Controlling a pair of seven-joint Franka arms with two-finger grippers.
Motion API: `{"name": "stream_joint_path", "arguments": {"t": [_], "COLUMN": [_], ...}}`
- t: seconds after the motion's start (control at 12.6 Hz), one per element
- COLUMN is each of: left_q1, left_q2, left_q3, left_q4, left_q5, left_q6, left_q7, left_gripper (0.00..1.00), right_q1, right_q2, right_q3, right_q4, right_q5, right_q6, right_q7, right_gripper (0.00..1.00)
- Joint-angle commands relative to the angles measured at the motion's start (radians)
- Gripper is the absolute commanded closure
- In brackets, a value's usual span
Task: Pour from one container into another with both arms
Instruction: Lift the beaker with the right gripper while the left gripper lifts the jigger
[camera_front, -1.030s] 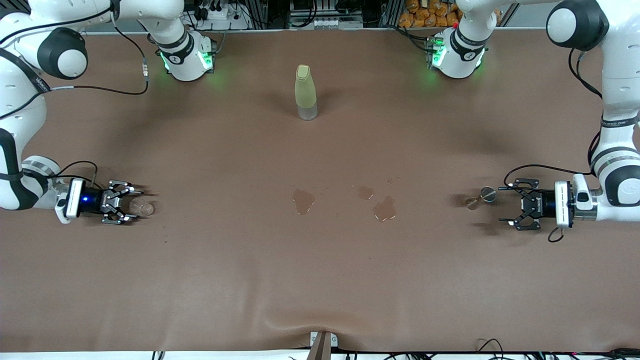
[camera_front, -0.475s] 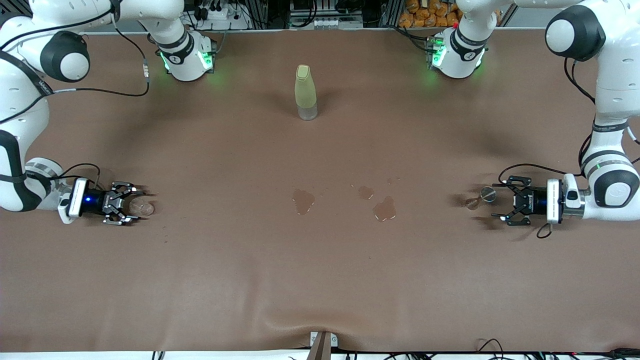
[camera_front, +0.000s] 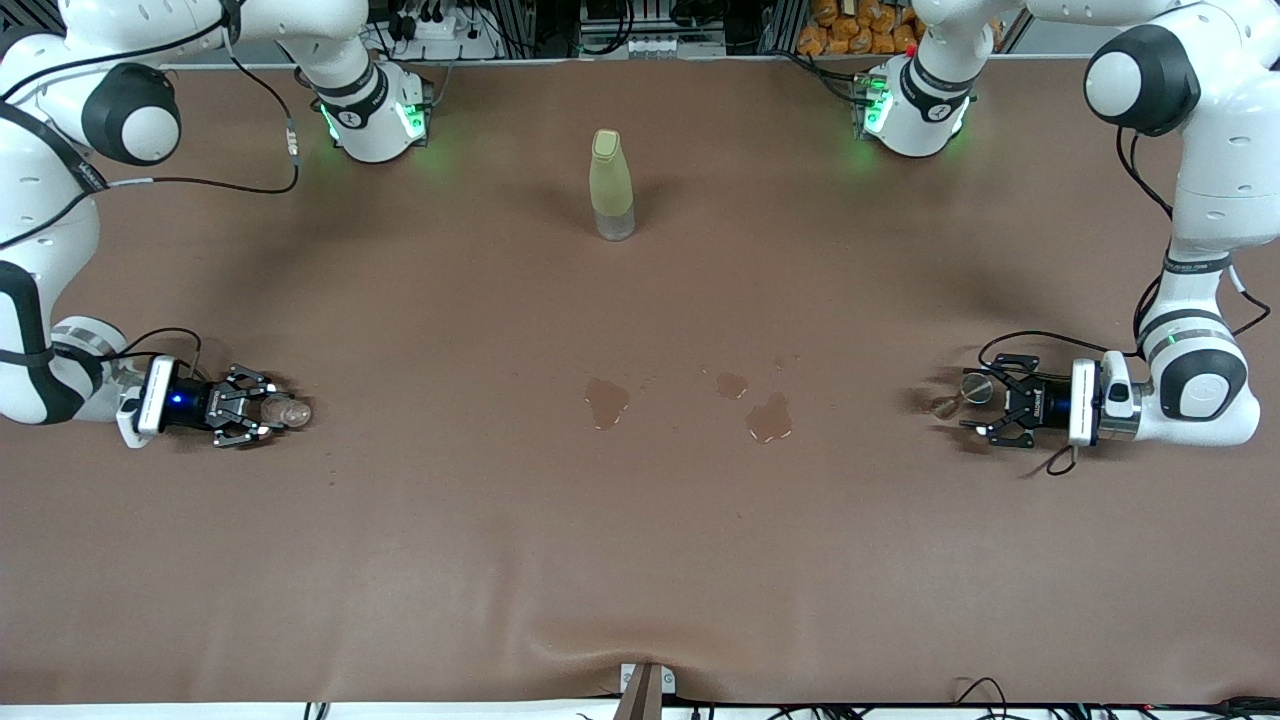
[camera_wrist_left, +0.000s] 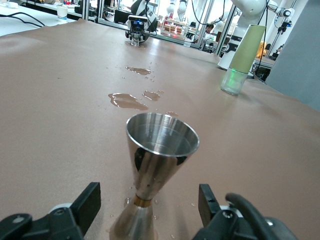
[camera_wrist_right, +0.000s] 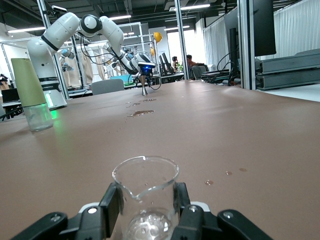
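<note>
A clear glass beaker (camera_front: 291, 410) stands on the table at the right arm's end. My right gripper (camera_front: 268, 411) is low over the table and shut on it. In the right wrist view both fingers (camera_wrist_right: 111, 202) press the walls of the beaker (camera_wrist_right: 145, 177), which has drops inside. A steel jigger (camera_front: 974, 388) stands upright at the left arm's end. My left gripper (camera_front: 968, 404) is open and straddles it. In the left wrist view the jigger (camera_wrist_left: 161, 145) stands between the spread fingers (camera_wrist_left: 90, 200) with a gap on each side.
A tall yellow-green bottle (camera_front: 611, 185) with a clear base stands mid-table, near the robots' bases. Puddles of spilled liquid (camera_front: 607, 401) (camera_front: 768, 418) lie on the brown mat between the two grippers. Small drops (camera_wrist_right: 227, 173) dot the mat near the beaker.
My left gripper has slid along the table toward the jigger and now straddles it. My right gripper's fingers have closed in on the beaker.
</note>
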Motion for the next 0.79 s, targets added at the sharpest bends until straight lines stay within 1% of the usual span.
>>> {"name": "stream_joint_path", "arguments": {"t": [0.0, 0.08, 0.16, 0.24, 0.4, 0.48, 0.55, 0.71], "left_q1": [0.008, 0.01, 0.01, 0.008, 0.008, 0.008, 0.008, 0.01], "left_q2": [0.008, 0.008, 0.008, 0.008, 0.01, 0.01, 0.01, 0.016], "left_q3": [-0.005, -0.012, -0.016, -0.016, -0.016, -0.016, -0.016, -0.016], "left_q4": [0.014, 0.014, 0.012, 0.012, 0.011, 0.011, 0.012, 0.014], "left_q5": [-0.021, -0.021, -0.024, -0.024, -0.024, -0.024, -0.024, -0.023], "left_q6": [-0.021, -0.021, -0.021, -0.021, -0.021, -0.021, -0.019, -0.019], "left_q7": [0.026, 0.026, 0.029, 0.035, 0.045, 0.045, 0.045, 0.045], "left_gripper": [0.23, 0.28, 0.31, 0.32, 0.32, 0.33, 0.39, 0.42], "right_q1": [0.044, 0.067, 0.096, 0.121, 0.164, 0.182, 0.201, 0.235], "right_q2": [-0.018, -0.028, -0.041, -0.064, -0.12, -0.135, -0.152, -0.167], "right_q3": [0.01, 0.018, 0.023, 0.024, 0.024, 0.029, 0.029, 0.027], "right_q4": [0.029, 0.029, 0.031, 0.031, 0.031, 0.031, 0.031, 0.028], "right_q5": [0.009, 0.011, 0.017, 0.02, 0.025, 0.05, 0.073, 0.098], "right_q6": [-0.015, -0.017, -0.014, -0.009, -0.006, -0.006, -0.006, 0.0], "right_q7": [0.009, 0.019, 0.041, 0.077, 0.181, 0.207, 0.219, 0.274], "right_gripper": [0.69, 0.69, 0.75, 0.77, 0.77, 0.77, 0.78, 0.8]}}
